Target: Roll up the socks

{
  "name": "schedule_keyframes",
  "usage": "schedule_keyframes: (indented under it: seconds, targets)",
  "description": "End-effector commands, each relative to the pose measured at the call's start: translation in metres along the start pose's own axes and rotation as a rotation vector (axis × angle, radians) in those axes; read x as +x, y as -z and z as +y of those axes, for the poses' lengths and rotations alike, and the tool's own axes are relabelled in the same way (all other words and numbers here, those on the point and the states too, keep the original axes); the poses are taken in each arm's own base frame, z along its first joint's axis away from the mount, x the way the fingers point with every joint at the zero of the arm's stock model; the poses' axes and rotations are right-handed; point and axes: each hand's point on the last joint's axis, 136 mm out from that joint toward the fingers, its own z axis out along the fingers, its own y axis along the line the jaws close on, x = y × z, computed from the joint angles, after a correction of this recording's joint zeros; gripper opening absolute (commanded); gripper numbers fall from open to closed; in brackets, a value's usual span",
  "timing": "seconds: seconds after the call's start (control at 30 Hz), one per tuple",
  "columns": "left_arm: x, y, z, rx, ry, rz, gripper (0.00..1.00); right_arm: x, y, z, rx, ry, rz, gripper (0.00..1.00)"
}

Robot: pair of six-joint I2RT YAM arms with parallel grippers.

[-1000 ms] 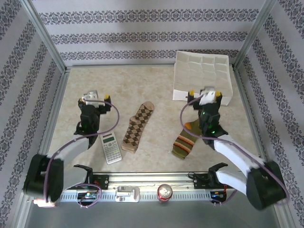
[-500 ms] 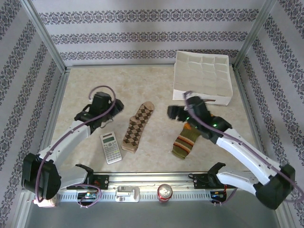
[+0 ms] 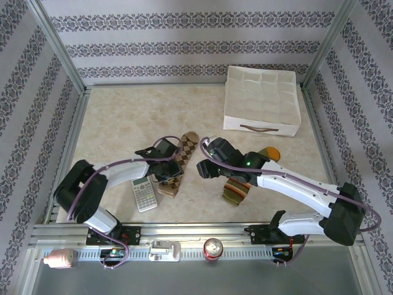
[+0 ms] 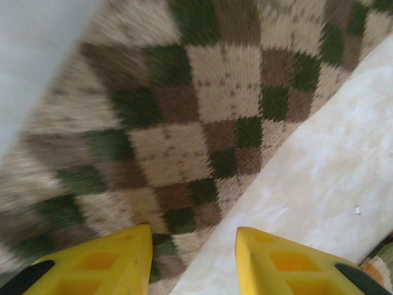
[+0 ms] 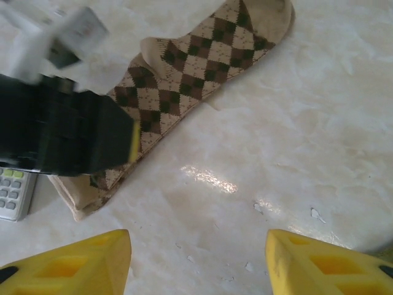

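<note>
**Two sets of jaws apart, nothing gripped**

I have the left end effector [image 4: 193, 252] down low over the argyle sock [image 3: 188, 145]. The sock lies flat and slanted near the middle of the worktop [image 3: 116, 117], toe toward the far side. Through the left wrist camera its yellow fingers [image 4: 92, 261] stand spread. One tip is over the knit and the other over bare marble, with the sock's edge running between them. I cannot tell whether the tips touch the fabric.

The right end effector [image 5: 198, 261] hangs just beside the left one, on the sock's right. Its fingers are wide apart over bare worktop and hold nothing. Its camera looks across at the argyle sock and the black body of the left end effector.

The striped sock [image 3: 236, 189] lies to the right of the argyle one, apart from it. It is partly under the right arm, with its orange end showing past the arm. A grey calculator [image 3: 143, 194] lies just left of the argyle sock's cuff. A white divided box [image 3: 261, 126] sits at the far right, and a can [image 3: 214, 247] stands at the near edge between the arm bases.
</note>
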Motion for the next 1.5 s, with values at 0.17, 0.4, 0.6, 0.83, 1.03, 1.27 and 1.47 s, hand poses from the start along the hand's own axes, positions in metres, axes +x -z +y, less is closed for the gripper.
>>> schedule_keyframes:
  seconds: [0.17,0.4,0.6,0.83,1.03,1.27,1.47]
  targets:
    - [0.005,0.005,-0.056,0.184,0.019,-0.016,0.43,0.014,0.012,0.015,-0.143,0.277,-0.174,0.59]
    - [-0.028,0.077,-0.025,0.183,0.134,-0.151,0.48,0.052,-0.006,0.049,-0.238,0.670,-0.148,0.64]
    - [-0.036,0.108,0.033,0.153,0.241,-0.159,0.47,0.076,-0.048,0.081,-0.237,0.929,-0.031,0.60]
    - [-0.023,0.113,0.060,0.163,0.312,-0.157,0.46,0.076,-0.093,0.105,-0.159,1.048,0.009,0.53]
    - [-0.015,0.117,0.065,0.170,0.312,-0.155,0.45,0.081,-0.121,0.098,-0.085,1.080,0.055,0.49]
    - [-0.013,0.118,0.064,0.177,0.306,-0.145,0.45,0.080,-0.134,0.090,-0.041,1.079,0.076,0.36]
    - [-0.012,0.118,0.063,0.177,0.298,-0.136,0.45,0.080,-0.136,0.089,-0.033,1.047,0.098,0.14]
